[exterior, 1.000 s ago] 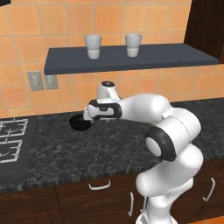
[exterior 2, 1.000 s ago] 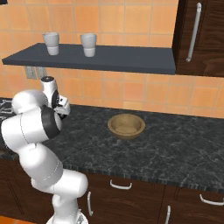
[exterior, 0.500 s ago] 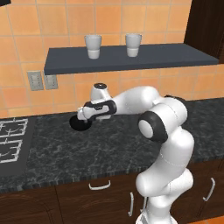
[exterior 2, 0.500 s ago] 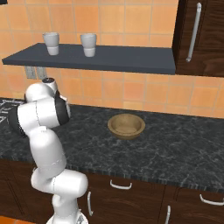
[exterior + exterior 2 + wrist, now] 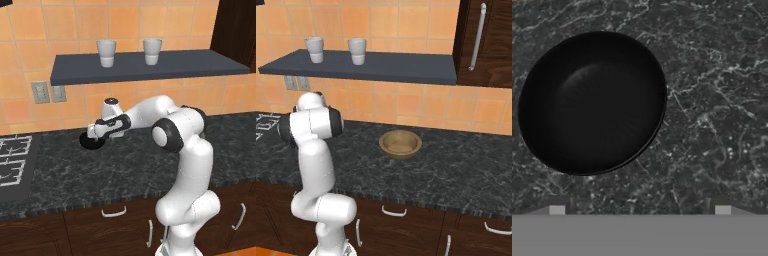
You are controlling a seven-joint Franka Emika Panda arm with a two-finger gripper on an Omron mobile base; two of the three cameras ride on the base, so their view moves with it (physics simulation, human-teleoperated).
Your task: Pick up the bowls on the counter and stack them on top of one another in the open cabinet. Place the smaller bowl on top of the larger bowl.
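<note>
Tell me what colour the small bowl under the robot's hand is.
Glossy black. The small bowl shows best in the hand view, sitting on the marbled counter.

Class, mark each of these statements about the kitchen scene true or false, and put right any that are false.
1. The black bowl sits on the counter. True.
2. The gripper holds the black bowl. False: its jaws are open above it.
3. The wooden bowl is in the cabinet. False: it rests on the counter.
4. Two cups stand on the shelf. True.
</note>
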